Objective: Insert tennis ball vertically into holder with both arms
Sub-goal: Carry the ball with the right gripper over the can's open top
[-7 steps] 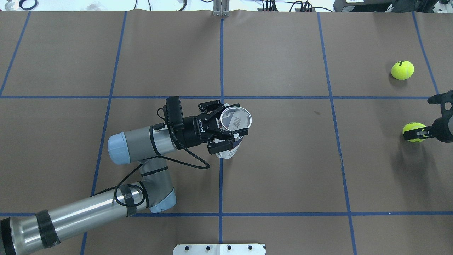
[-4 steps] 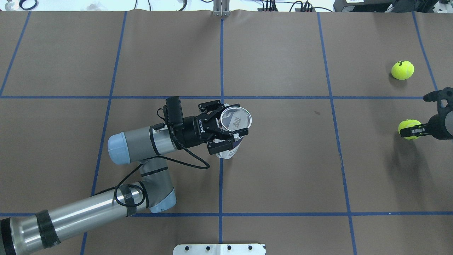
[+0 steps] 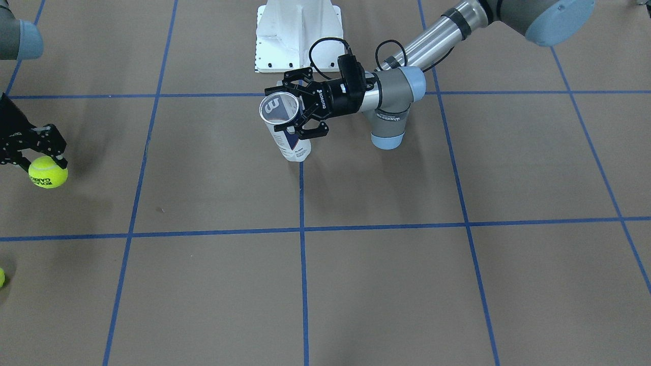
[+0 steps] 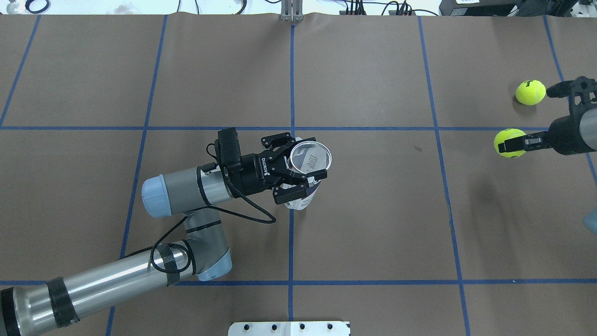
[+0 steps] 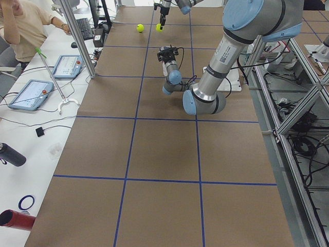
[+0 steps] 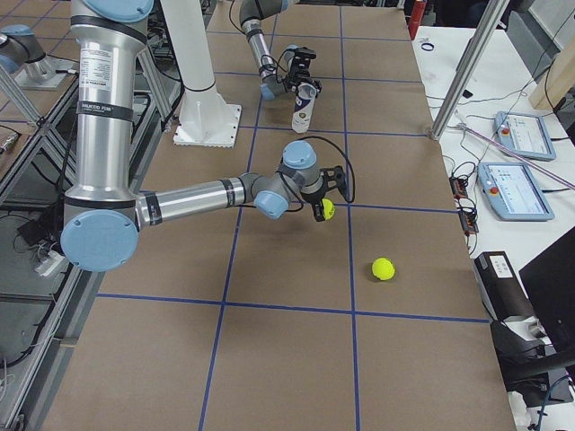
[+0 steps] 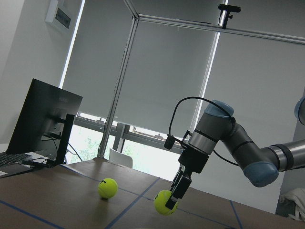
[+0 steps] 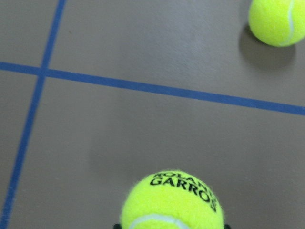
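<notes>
The holder, a clear can with a white and navy label, is held upright in the air above the table's middle with its mouth open upward; it also shows in the front view and the right side view. My left gripper is shut on the holder near its top. My right gripper is shut on a yellow tennis ball and holds it above the table at the far right. The ball also shows in the front view, the left wrist view and the right wrist view.
A second tennis ball lies on the table beyond the held one, also in the right wrist view. A white flanged pedestal stands at the robot's side. Blue tape lines cross the brown table.
My right gripper has carried the tennis ball up off the table, further forward and inward. The left gripper and holder have not moved.
</notes>
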Controlling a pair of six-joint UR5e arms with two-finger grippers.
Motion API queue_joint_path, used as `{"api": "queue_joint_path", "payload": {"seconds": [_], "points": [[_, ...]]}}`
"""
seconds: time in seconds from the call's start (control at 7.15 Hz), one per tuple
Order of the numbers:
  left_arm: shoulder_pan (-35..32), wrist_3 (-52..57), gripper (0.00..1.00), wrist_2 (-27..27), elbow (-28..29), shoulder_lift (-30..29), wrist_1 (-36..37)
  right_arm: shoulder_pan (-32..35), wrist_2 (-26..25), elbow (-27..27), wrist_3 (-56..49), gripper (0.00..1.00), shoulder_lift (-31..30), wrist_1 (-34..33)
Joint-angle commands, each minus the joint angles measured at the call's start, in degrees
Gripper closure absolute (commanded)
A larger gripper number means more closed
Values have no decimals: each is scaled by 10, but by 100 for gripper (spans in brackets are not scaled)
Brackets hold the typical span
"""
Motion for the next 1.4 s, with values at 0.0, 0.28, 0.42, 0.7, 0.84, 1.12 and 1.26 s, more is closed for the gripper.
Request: {"api": "queue_joint_path", "payload": {"seconds": [0.0,0.28,0.42,0.7,0.84,1.12,1.26], "points": [[2,0,42,0,0,0,0,5,49,8,126,100,121,-26],[2,0,42,1,0,0,0,-5,76,62,217,100,230,-162],[2,0,42,1,1,0,0,-23,76,84,244,100,275,-233],[6,1,42,1,3,0,1,-56,70,107,306,100,334,-306],[7,1,42,0,3,0,1,-73,68,108,335,100,359,-327],[8,1,42,1,3,0,0,-142,-8,114,353,100,394,-383],[9,1,42,1,3,0,0,-166,-37,114,354,100,408,-406]]}}
